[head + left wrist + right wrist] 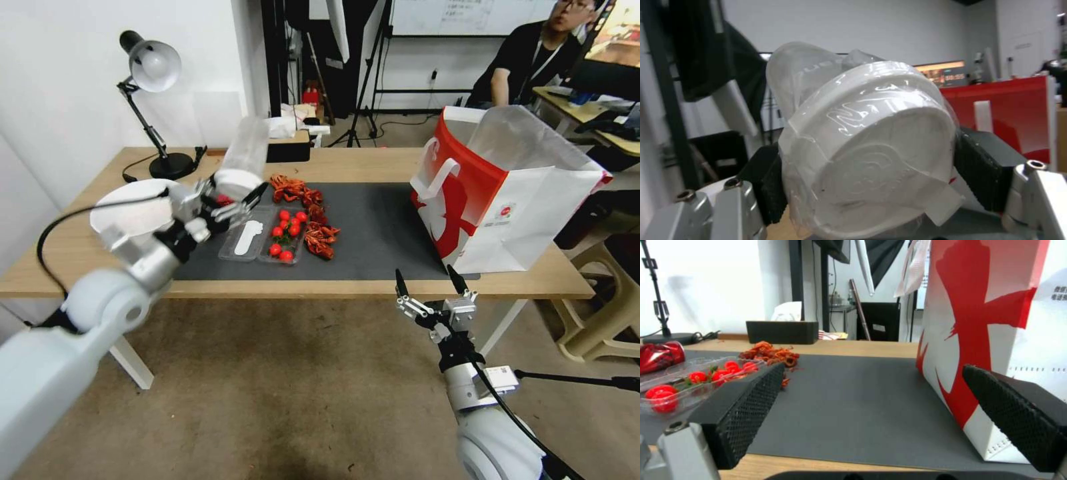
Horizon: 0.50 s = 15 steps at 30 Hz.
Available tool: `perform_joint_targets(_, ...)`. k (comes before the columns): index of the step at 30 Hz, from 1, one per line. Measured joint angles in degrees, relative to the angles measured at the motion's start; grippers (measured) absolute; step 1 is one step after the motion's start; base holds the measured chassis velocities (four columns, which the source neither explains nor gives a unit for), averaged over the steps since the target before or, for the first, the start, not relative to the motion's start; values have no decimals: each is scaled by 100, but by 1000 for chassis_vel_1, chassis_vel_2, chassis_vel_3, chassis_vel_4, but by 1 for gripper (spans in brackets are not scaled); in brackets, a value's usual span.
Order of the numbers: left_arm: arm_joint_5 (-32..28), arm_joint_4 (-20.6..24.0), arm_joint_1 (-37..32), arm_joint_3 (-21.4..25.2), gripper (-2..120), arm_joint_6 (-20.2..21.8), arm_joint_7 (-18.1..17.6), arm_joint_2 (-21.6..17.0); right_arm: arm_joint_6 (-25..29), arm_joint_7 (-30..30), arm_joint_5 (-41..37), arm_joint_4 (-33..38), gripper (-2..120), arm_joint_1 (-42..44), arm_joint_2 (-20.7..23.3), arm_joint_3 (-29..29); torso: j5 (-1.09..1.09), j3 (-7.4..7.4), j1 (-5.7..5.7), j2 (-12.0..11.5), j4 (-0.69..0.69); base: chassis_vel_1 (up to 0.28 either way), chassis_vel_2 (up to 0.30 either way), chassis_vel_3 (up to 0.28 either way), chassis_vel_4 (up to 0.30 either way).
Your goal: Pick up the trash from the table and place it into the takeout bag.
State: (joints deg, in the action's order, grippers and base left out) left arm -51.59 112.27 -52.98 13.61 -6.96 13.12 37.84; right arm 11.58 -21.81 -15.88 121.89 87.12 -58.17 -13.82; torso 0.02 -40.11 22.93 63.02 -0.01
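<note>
Left claw [233, 197] clamped on clear cup [244, 157] above light-wood table [373, 163], right claw [430, 281] agape beside takeout bag [513, 200].

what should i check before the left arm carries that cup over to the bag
1. Grip: left gripper is shut on the clear cup with white lid, pads on both sides of the lid end. ok
2. Lift: the cup is held up off the table. ok
3. Bag mouth: the takeout bag stands upright with its top open. ok
4. Path: the clear tray of tomatoes and the crayfish shells lie low on the dark mat between cup and bag. ok
5. Right gripper: open, hovering at the table's near edge by the bag. ok
6. Liquid inside the cup: cannot tell
</note>
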Motion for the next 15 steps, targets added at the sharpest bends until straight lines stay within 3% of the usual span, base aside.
perform_joint_targets(1, 0, 0, 0, 0, 74, 0, 0, 0, 0, 0, 0, 0, 100, 0, 0, 0, 0, 0, 0, 0, 0, 0, 0, 0, 0)
perform_joint_targets(5, -99, -324, 1070, -1062, 74, 5, 80, 113, -14, -9, 35, 33, 100, 65, -39, -42, -1, 0, 0, 0, 1, 0, 0, 0, 0)
perform_joint_targets(6, -99, -324, 1070, -1062, 74, 5, 80, 113, -14, -9, 35, 33, 100, 65, -39, -42, -1, 0, 0, 0, 1, 0, 0, 0, 0)
perform_joint_targets(9, -152, -765, 2115, -1980, 74, 4, 203, 365, -24, -19, 58, 73, 100, 120, -46, -103, -4, 0, 0, 0, 1, 0, 0, 0, 0)
perform_joint_targets(10, -152, -765, 2115, -1980, 74, 4, 203, 365, -24, -19, 58, 73, 100, 120, -46, -103, -4, 0, 0, 0, 1, 0, 0, 0, 0)
perform_joint_targets(15, -223, -1288, 3250, -2860, 74, -8, 336, 763, -26, -38, 72, 102, 100, 188, -55, -186, -2, -1, 0, 0, 1, 0, 0, 0, 0)
